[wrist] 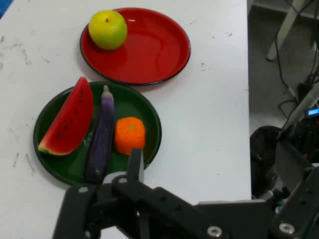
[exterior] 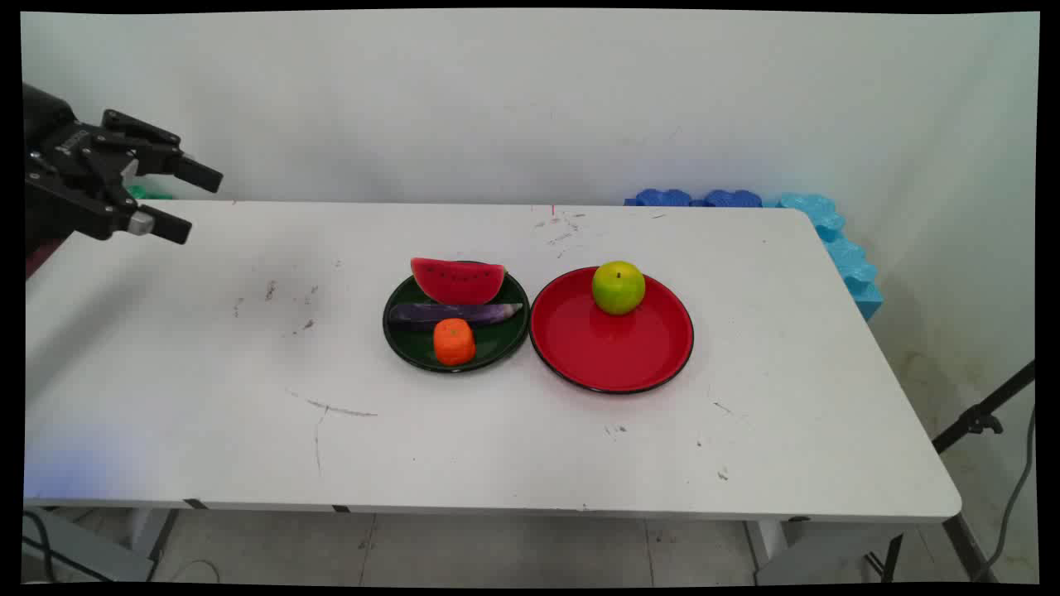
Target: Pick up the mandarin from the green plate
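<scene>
My gripper [exterior: 199,205] hangs open over the table's far left corner, holding nothing, well away from both plates. A dark green plate [exterior: 400,335] at the table's middle carries a watermelon slice [exterior: 457,281], a purple eggplant [exterior: 454,313] and an orange [exterior: 454,341]. Touching its right side is a red plate [exterior: 613,348] with a green apple [exterior: 618,286] near its far rim. The hand view looks down on the green plate [wrist: 144,107], watermelon slice [wrist: 67,119], eggplant [wrist: 102,137], orange [wrist: 130,135], red plate [wrist: 154,47] and apple [wrist: 107,29]; one finger [wrist: 135,163] rises before the green plate.
Blue foam pieces [exterior: 828,232] line the table's far right corner and right edge. A black stand leg [exterior: 981,418] and cable lie off the table's right side. The white table [exterior: 207,397] has scuff marks on its left half.
</scene>
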You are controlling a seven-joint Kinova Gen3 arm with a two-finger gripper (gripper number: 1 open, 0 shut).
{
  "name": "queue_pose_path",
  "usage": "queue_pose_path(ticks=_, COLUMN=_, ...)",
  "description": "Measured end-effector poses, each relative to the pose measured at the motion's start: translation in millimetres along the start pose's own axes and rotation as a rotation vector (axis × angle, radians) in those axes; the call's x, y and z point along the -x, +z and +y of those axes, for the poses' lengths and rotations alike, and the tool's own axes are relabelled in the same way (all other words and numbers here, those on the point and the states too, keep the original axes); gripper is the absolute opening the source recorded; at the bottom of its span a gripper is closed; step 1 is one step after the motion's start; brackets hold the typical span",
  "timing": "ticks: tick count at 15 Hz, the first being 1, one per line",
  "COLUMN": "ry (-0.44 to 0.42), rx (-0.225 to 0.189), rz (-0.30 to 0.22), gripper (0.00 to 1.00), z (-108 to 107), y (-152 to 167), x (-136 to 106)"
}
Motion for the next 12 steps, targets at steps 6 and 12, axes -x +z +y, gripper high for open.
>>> queue_pose_path(ticks=6, ry=0.028, rx=-0.01, rz=-0.035, gripper=1.0, z=0, y=27, x=-16)
queue_pose_path(ticks=12, ry=0.027, rx=-0.081, rz=-0.159, gripper=1.0, z=-9, y=102, x=-61)
